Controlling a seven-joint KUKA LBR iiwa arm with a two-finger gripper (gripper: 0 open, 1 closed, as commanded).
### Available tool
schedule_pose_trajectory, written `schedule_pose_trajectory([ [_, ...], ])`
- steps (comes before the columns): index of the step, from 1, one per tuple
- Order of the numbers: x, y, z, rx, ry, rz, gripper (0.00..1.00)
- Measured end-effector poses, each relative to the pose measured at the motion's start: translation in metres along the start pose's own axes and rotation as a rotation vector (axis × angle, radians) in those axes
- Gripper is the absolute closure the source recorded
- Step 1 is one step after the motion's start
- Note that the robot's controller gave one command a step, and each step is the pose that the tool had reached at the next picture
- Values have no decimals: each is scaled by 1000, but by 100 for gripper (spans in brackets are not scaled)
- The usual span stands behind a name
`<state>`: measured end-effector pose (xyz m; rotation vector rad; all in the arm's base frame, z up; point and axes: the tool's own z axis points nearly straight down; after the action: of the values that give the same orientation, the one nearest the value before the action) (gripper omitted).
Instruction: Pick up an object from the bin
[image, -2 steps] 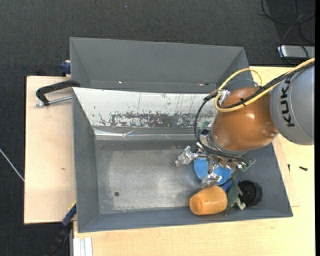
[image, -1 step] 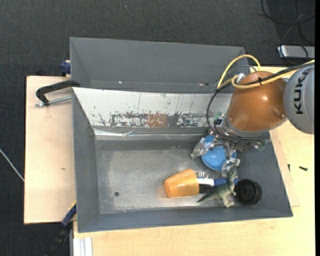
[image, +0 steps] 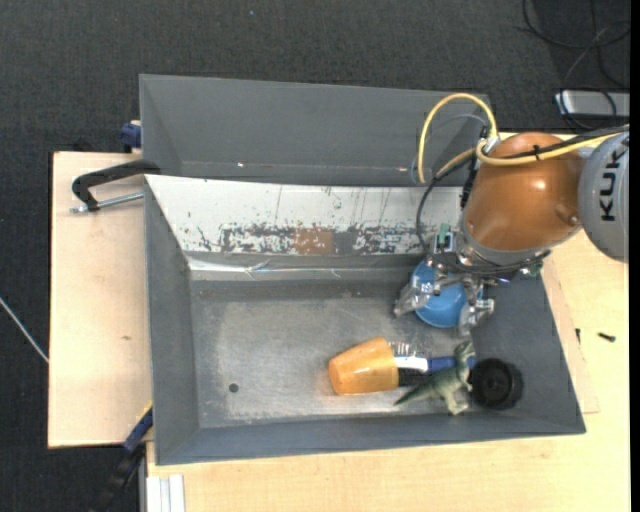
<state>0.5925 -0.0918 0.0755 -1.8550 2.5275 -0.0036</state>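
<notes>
My gripper (image: 446, 302) hangs low at the right of the bin, open, under the arm's orange cover. A blue round thing (image: 437, 311) lies between its two silvery fingers (image: 409, 300), one on each side of it; I cannot tell whether they touch it. Just in front of it lie an orange cup-shaped thing (image: 362, 369) on its side, a small white and blue piece (image: 412, 359) at that thing's right end, a green toy dinosaur (image: 441, 385) and a black round thing (image: 495, 384).
All the loose things crowd the bin's front right part. The bin's right wall runs close beside the gripper, and the back wall stands just behind it. The arm comes in from the right.
</notes>
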Motion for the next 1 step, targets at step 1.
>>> schedule_pose_trajectory([
  [1, -2, 1, 0, -5, -1, 0, 100],
])
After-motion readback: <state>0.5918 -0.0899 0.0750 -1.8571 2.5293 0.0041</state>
